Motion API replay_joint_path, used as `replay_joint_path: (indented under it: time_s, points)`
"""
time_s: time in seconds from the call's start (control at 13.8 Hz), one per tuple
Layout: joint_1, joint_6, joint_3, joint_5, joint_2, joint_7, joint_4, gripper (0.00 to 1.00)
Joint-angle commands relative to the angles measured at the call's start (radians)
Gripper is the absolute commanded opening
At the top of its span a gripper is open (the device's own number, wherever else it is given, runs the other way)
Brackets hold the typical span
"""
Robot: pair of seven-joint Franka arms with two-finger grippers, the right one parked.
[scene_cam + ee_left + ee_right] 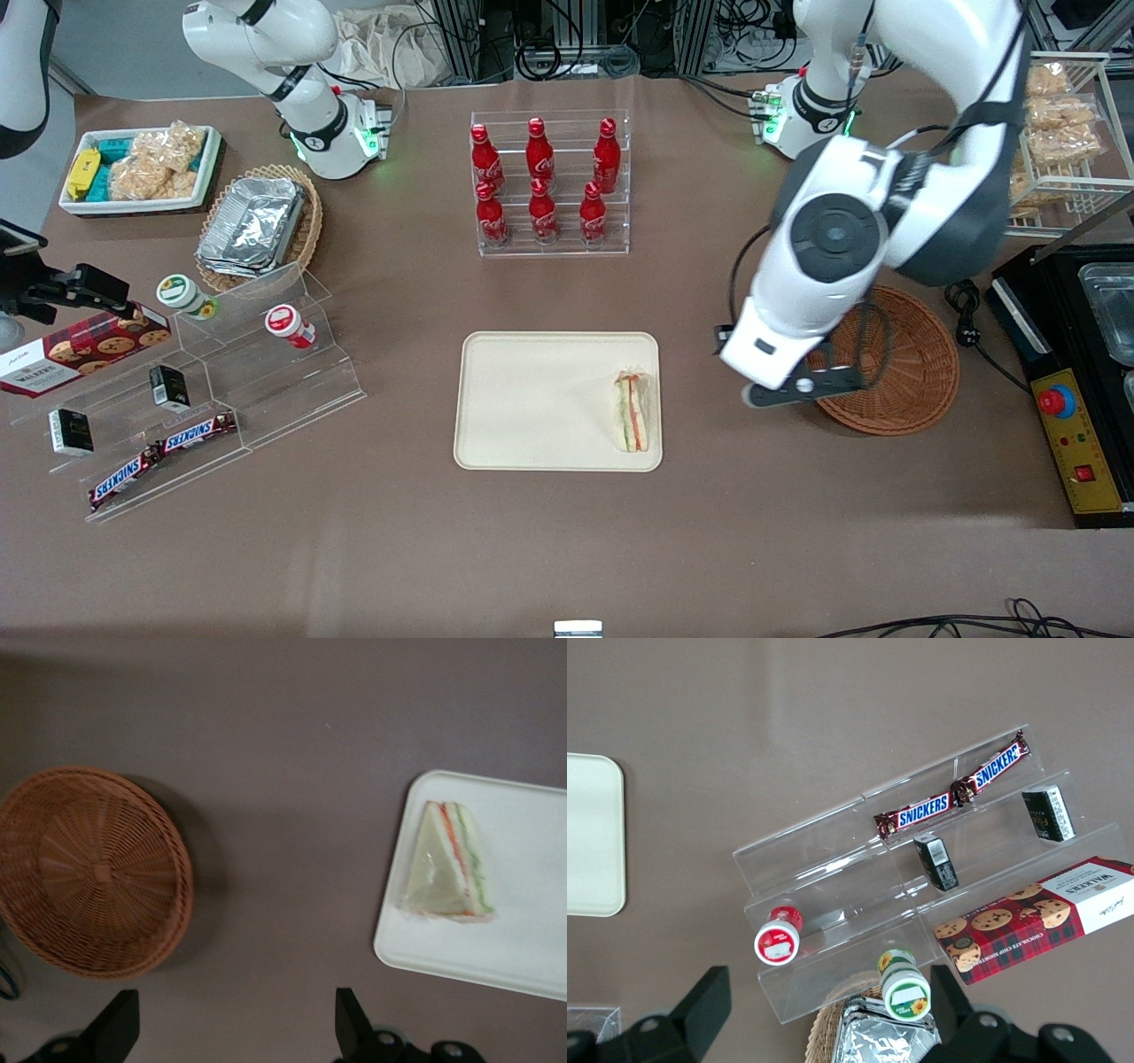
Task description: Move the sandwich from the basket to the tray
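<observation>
Although the clear-wrapped triangular sandwich (632, 411) of white bread with orange and green filling already lay on the flat cream-beige rectangular tray (540, 403), close inside the rim of its short edge toward the working arm, the left arm's gripper (802, 387) hung above bare brown table between that tray and the round reddish-brown wicker basket (912, 372). Its two black fingers (117, 1024) stood spread wide with nothing between them, so the wedge was free of any grip. From the wrist view the basket (93, 870) lay off to one side of the fingers and looked empty, while the sandwich (447, 864) and the tray's rounded corner (416, 930) lay off to the other side, both clear of the fingertips. By my judgement the placing was done and only the retreat remained. What could go wrong sat with that retreat: the sandwich lay so near the tray's rim that a low sweep of the spread fingers toward it might catch the loose wrapping and drag the wedge over the low edge, or nudge the light tray across the table; swinging the other way, a low finger could clip the basket's woven rim and shove it.
</observation>
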Motion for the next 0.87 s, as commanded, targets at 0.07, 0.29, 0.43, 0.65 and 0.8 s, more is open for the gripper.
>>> replay_joint_path:
  time_s: [0.07,0.29,0.43,0.65,0.8]
  points:
    - [0.095,-0.063,-0.005,0.004,-0.109,0.209,-0.030,1.00]
    - [0.174,-0.102,-0.005,0.000,-0.165,0.332,-0.033,1.00]
    - [0.227,-0.124,-0.005,-0.009,-0.187,0.414,-0.033,1.00]
    - [0.259,-0.139,0.001,-0.011,-0.205,0.473,-0.038,1.00]
    - [0.213,-0.157,0.096,-0.025,-0.231,0.540,-0.050,1.00]
